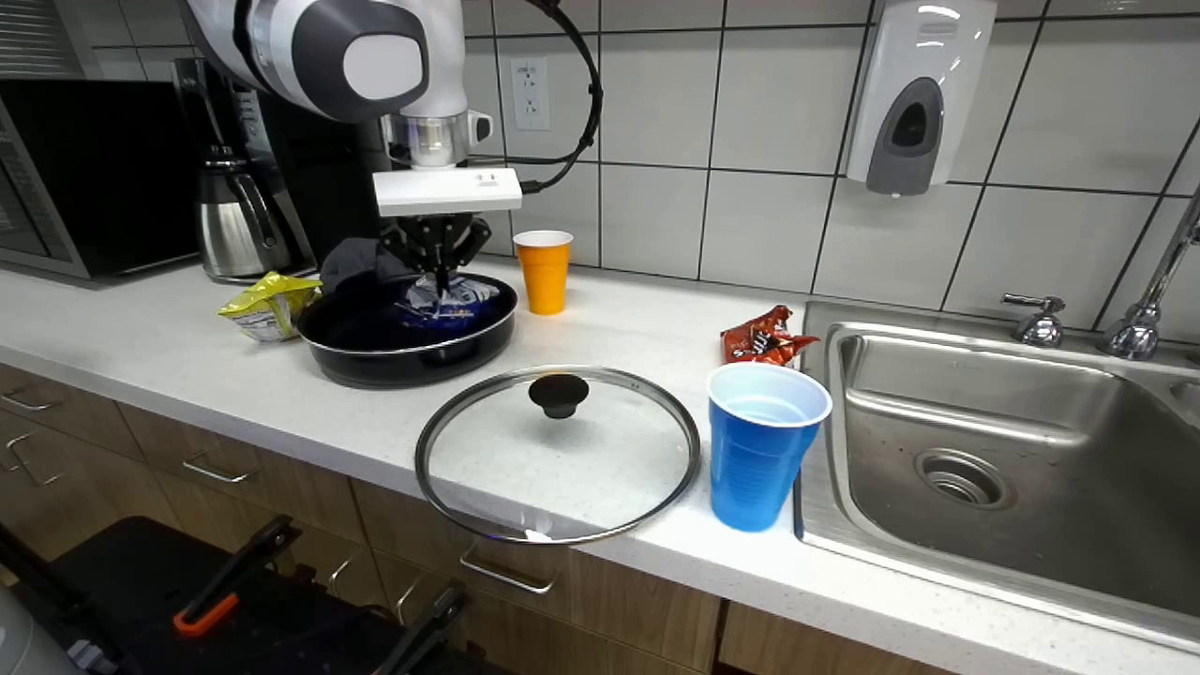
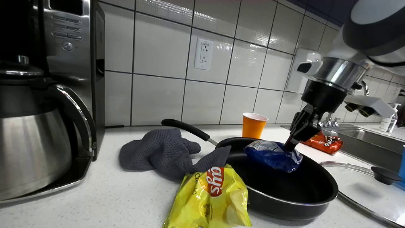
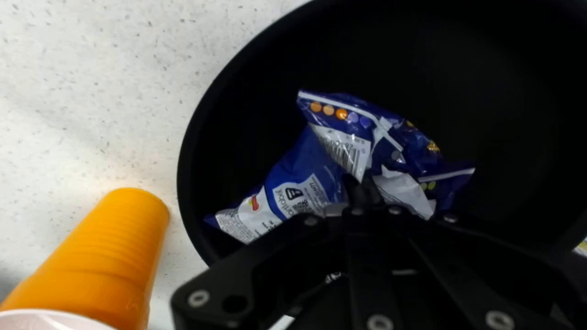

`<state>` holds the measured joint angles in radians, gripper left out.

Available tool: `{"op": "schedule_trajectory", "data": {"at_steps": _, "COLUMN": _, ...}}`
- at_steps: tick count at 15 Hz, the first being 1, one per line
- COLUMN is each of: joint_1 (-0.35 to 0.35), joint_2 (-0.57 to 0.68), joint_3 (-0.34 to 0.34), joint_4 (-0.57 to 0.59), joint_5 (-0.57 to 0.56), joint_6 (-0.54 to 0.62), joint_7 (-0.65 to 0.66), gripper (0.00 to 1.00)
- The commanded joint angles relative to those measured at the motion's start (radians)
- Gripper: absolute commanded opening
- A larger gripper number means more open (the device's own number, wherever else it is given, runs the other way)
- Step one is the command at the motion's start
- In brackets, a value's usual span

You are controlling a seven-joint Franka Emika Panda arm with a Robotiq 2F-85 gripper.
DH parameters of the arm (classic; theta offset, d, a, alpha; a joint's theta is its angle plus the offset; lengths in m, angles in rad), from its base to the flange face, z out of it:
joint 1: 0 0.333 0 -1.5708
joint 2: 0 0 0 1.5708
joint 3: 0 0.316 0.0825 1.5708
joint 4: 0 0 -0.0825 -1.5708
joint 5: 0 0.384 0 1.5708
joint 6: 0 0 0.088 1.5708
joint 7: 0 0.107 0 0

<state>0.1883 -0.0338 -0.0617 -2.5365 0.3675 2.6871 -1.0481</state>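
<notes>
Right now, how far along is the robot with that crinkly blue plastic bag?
Looks done: the grasp; the black jointed end effector pinches the crinkly blue plastic bag. In hand: that bag, inside the round black frying pan. Left, probably: releasing it, since the grip is closed; whether it's going in or coming out, I can't tell.

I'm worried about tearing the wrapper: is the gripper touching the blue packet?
Touching. The wrist view shows it: the gripper is shut on the blue packet, which is creased and gathered on both sides of the pinch.
</notes>
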Motion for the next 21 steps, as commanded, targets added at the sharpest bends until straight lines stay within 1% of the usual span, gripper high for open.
{"op": "schedule_trajectory", "data": {"at_steps": 1, "joint_1": -0.036, "joint_2": 0.037, "joint_3": 0.046, "joint_4": 0.046, "joint_5": 0.028, "joint_6": 0.007, "joint_7": -0.053, "gripper": 0.0}}
{"op": "schedule_trajectory", "data": {"at_steps": 3, "joint_1": -0.044, "joint_2": 0.057, "joint_3": 0.058, "joint_4": 0.061, "joint_5": 0.021, "joint_6": 0.014, "joint_7": -0.048, "gripper": 0.0}}
{"op": "schedule_trajectory", "data": {"at_steps": 10, "joint_1": -0.095, "joint_2": 0.136, "joint_3": 0.108, "joint_4": 0.135, "joint_5": 0.041, "joint_6": 0.011, "joint_7": -0.148, "gripper": 0.0}}
{"op": "schedule_trajectory", "data": {"at_steps": 13, "joint_1": -0.118, "joint_2": 0.156, "joint_3": 0.134, "joint_4": 0.153, "joint_5": 0.049, "joint_6": 0.008, "joint_7": -0.167, "gripper": 0.0}}
{"op": "schedule_trajectory", "data": {"at_steps": 16, "joint_1": -0.137, "joint_2": 0.163, "joint_3": 0.161, "joint_4": 0.161, "joint_5": 0.08, "joint_6": 0.001, "joint_7": -0.188, "gripper": 0.0}}
{"op": "schedule_trajectory", "data": {"at_steps": 17, "joint_1": -0.142, "joint_2": 0.165, "joint_3": 0.167, "joint_4": 0.164, "joint_5": 0.087, "joint_6": -0.001, "joint_7": -0.192, "gripper": 0.02}}
{"op": "schedule_trajectory", "data": {"at_steps": 18, "joint_1": -0.147, "joint_2": 0.165, "joint_3": 0.17, "joint_4": 0.166, "joint_5": 0.09, "joint_6": -0.004, "joint_7": -0.192, "gripper": 0.27}}
{"op": "schedule_trajectory", "data": {"at_steps": 19, "joint_1": -0.151, "joint_2": 0.162, "joint_3": 0.173, "joint_4": 0.167, "joint_5": 0.094, "joint_6": -0.006, "joint_7": -0.192, "gripper": 0.28}}
{"op": "schedule_trajectory", "data": {"at_steps": 20, "joint_1": -0.156, "joint_2": 0.157, "joint_3": 0.174, "joint_4": 0.167, "joint_5": 0.096, "joint_6": -0.006, "joint_7": -0.19, "gripper": 0.32}}
{"op": "schedule_trajectory", "data": {"at_steps": 21, "joint_1": -0.16, "joint_2": 0.15, "joint_3": 0.172, "joint_4": 0.167, "joint_5": 0.093, "joint_6": -0.01, "joint_7": -0.183, "gripper": 0.4}}
